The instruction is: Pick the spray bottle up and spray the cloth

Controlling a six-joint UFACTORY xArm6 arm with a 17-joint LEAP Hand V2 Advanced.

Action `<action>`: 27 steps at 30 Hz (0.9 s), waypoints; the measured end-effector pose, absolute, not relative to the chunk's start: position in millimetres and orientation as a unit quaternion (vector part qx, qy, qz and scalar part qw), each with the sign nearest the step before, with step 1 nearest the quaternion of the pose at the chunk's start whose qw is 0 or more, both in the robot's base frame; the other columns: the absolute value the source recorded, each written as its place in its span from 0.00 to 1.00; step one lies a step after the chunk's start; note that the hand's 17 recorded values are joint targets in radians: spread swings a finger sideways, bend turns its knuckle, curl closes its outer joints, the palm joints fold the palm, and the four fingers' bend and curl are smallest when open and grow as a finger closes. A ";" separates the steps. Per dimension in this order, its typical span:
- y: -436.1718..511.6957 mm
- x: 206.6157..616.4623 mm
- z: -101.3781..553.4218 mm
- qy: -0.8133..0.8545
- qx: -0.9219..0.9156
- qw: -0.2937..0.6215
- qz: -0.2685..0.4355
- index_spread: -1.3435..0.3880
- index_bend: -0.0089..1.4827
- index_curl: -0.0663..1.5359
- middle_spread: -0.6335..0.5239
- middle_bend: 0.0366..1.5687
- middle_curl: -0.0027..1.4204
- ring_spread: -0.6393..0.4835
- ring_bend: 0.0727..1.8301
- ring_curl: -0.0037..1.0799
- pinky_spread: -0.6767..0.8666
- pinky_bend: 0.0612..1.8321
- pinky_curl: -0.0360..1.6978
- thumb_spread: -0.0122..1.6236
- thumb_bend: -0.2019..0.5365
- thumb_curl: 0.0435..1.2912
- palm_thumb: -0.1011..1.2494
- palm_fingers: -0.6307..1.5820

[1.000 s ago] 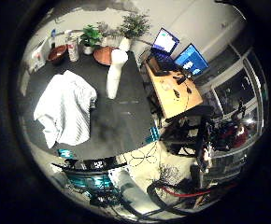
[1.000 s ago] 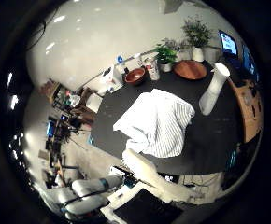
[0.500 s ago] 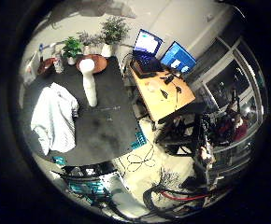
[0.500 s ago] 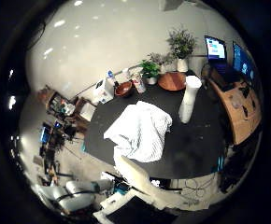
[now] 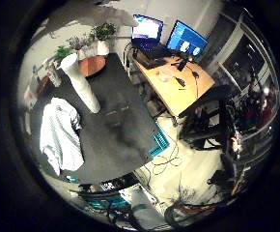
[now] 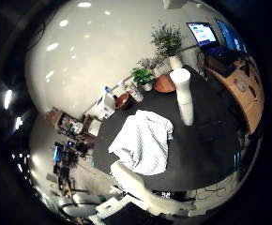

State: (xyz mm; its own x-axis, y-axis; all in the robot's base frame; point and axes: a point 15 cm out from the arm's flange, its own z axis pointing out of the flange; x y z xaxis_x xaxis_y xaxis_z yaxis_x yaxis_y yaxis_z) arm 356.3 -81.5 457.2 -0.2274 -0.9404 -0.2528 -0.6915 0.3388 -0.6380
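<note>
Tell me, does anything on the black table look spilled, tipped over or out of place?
Nothing stands out. The white spray bottle stands upright on the black table, and the cloth lies crumpled beside it, apart from it. No spill shows.

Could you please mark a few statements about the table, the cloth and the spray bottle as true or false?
1. The white spray bottle stands upright on the dark table. True.
2. The cloth is draped over the bottle. False: it lies crumpled on the table, apart from the bottle.
3. Potted plants stand at the table's far end. True.
4. The hand is closed round the bottle. False: the bottle stands alone, well clear of the palm.
5. Two lit screens stand on a wooden desk beside the table. True.
</note>
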 end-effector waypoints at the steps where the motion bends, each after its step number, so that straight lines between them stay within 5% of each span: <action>1: -87.0 356.4 454.3 0.759 -0.534 0.313 -0.200 0.63 0.11 0.22 0.68 0.10 0.22 0.86 0.18 0.24 0.88 0.53 0.16 0.57 0.23 0.22 0.29 0.33; 27: -132.8 394.0 358.9 0.770 -0.452 0.442 -0.086 0.67 0.11 0.22 0.72 0.10 0.23 0.88 0.20 0.23 0.85 0.58 0.15 0.59 0.23 0.22 0.25 0.30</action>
State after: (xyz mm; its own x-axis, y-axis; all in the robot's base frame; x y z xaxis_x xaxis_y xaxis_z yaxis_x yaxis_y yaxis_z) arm 394.0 -132.8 358.9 -0.2010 -0.7720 -0.6030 -0.6196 0.5770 -0.5322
